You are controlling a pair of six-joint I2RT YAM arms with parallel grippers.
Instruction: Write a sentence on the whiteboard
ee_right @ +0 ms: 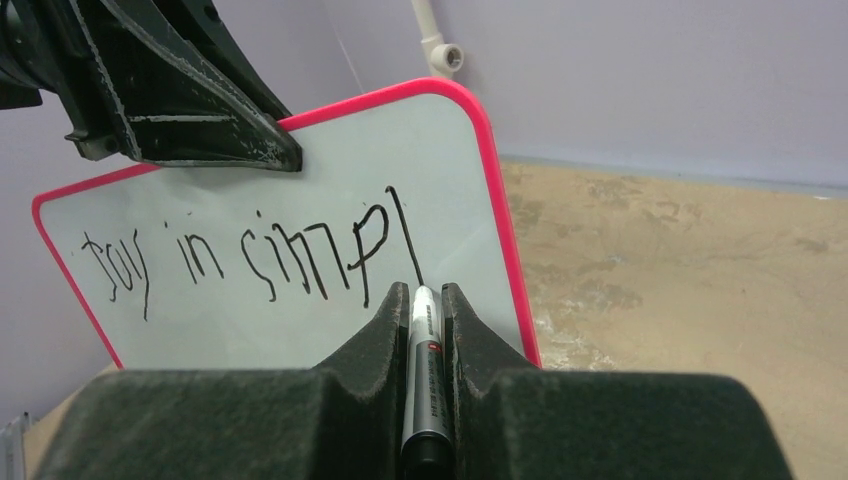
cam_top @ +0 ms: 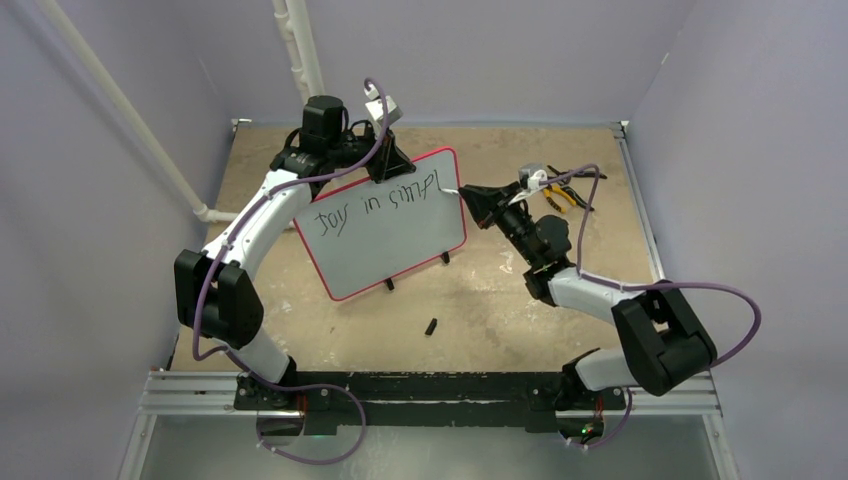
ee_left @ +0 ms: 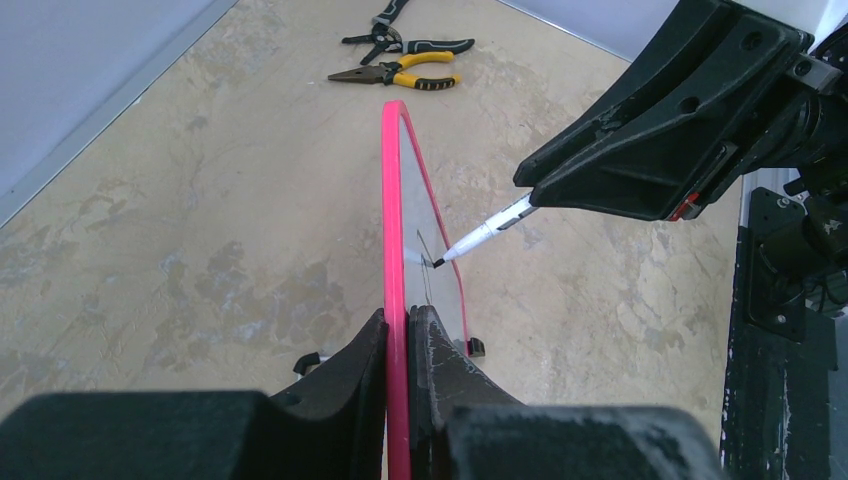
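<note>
Right gripper (ee_right: 427, 300) nearest lens, fingers clenched on marker (ee_right: 425, 350), barrel straight out between them. Nib touching whiteboard (ee_right: 300, 330) at foot of last tall stroke. Held so, probably, to keep nib square to writing face.

Left gripper (ee_left: 399, 318) pinched shut on red-pink rim at top edge, likely steadying board against marker's push.

Board tilted, mid-table towards far side. Black feet low, near table (cam_top: 500, 300); contact not clear.

Sentence (ee_right: 250, 255) so far: roughly "Joy in simpl", one line only, run close to right rim. Little room left there; second line likely needed for the rest.

Yellow-handled pliers (ee_left: 400, 72) on table to right of board. Small dark piece (cam_top: 431, 326), perhaps marker cap, loose on near side, apart from board.

Containers: none in view, so no contents to note.
</note>
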